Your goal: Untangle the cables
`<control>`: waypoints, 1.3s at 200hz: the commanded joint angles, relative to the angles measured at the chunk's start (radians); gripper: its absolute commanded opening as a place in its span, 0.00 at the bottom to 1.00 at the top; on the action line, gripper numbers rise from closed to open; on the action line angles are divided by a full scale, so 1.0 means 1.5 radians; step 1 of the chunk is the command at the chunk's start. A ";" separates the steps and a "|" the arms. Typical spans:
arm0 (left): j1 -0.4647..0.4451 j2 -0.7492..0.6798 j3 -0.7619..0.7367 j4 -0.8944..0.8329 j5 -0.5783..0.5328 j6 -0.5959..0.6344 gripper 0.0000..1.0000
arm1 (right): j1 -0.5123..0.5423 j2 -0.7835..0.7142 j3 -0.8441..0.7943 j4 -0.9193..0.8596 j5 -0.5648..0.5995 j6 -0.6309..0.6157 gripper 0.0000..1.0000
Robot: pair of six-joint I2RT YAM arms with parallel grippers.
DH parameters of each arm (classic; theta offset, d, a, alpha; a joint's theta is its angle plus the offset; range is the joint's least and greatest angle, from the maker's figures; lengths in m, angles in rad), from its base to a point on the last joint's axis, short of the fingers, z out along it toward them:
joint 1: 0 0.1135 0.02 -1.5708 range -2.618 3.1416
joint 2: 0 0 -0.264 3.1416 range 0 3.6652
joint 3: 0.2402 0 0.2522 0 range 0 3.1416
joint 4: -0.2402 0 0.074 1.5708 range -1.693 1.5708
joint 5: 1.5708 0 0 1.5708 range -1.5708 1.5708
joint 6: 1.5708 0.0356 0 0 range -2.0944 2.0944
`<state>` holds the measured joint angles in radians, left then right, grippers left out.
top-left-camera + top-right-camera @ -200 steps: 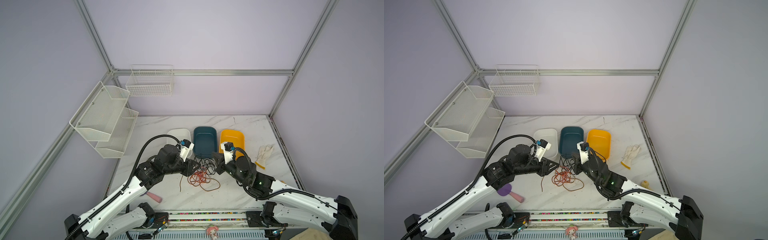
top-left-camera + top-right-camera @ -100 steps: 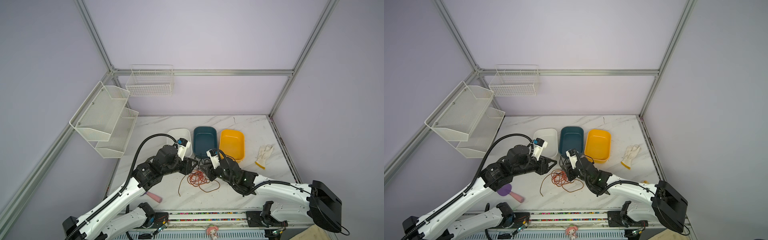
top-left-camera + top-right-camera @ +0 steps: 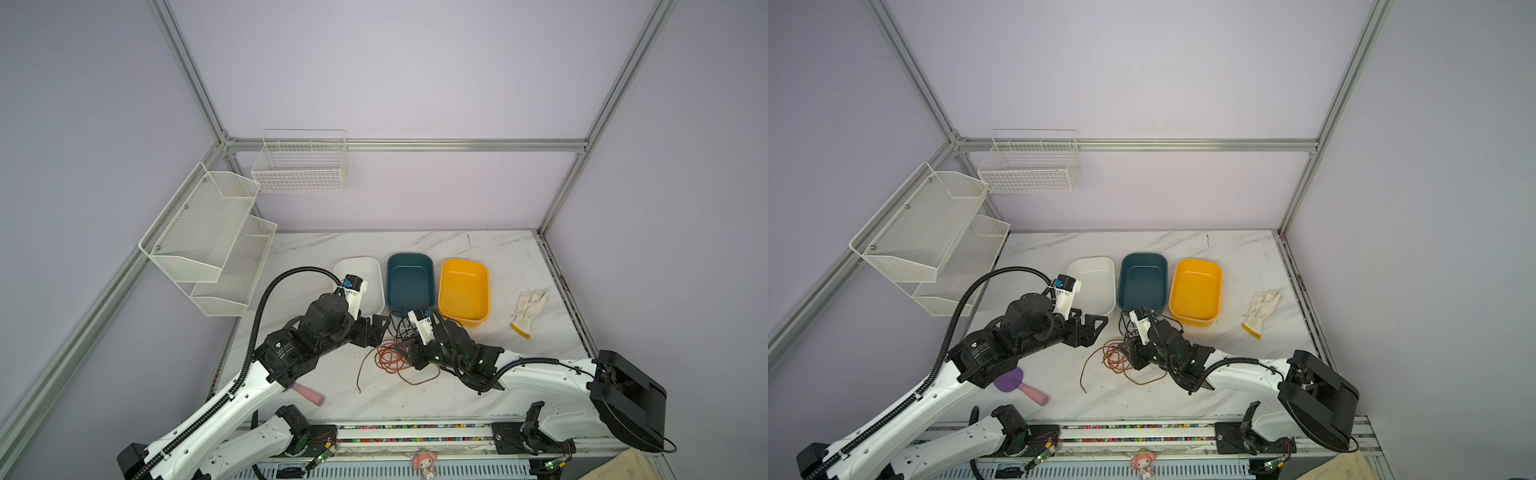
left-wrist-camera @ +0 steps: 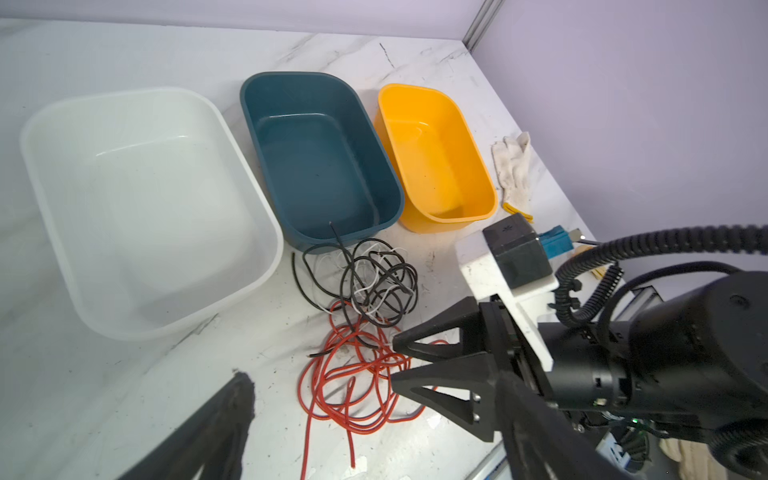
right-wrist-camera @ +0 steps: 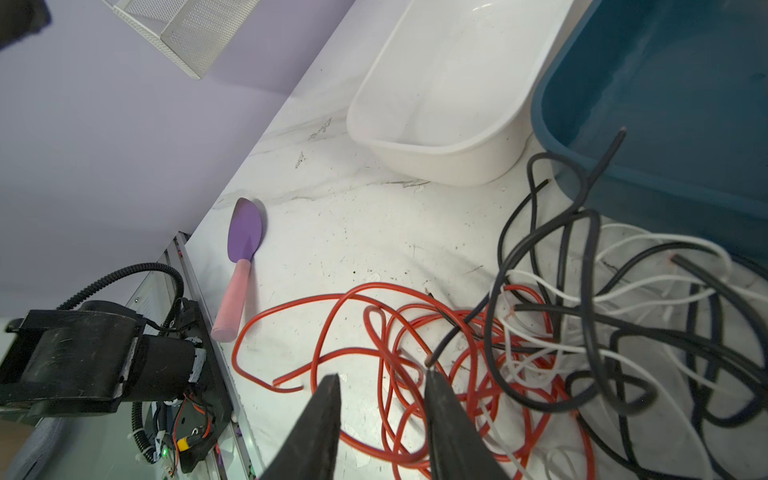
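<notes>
The cables lie in one heap on the marble table in front of the bins. Red-orange loops sit nearest the front. A black and white tangle lies behind them against the teal bin. My left gripper stands wide open just left of the heap, holding nothing. My right gripper is low over the red loops, jaws partly apart, with red strands on the table below the gap and nothing pinched.
A white bin, a teal bin and a yellow bin stand in a row behind the heap. A work glove lies at the right. A purple spatula with a pink handle lies front left. Wire racks hang on the left wall.
My left gripper has opened wide. My right gripper went from shut to partly open and moved left and forward, down onto the red loops.
</notes>
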<state>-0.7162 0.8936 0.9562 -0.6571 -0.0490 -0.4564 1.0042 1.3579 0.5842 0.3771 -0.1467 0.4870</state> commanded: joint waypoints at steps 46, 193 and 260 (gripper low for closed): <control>0.040 0.049 0.075 -0.028 -0.157 0.094 1.00 | 0.003 -0.022 -0.016 0.007 0.009 0.026 0.42; 0.163 -0.017 -0.009 0.084 -0.165 0.094 1.00 | 0.013 0.031 -0.052 0.112 -0.020 0.050 0.36; 0.165 -0.010 -0.006 0.074 -0.163 0.101 1.00 | 0.016 0.019 -0.058 0.122 0.009 0.047 0.16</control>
<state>-0.4732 0.8845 0.9573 -0.5625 -0.2920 -0.3210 1.0183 1.4223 0.4969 0.5323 -0.1680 0.5602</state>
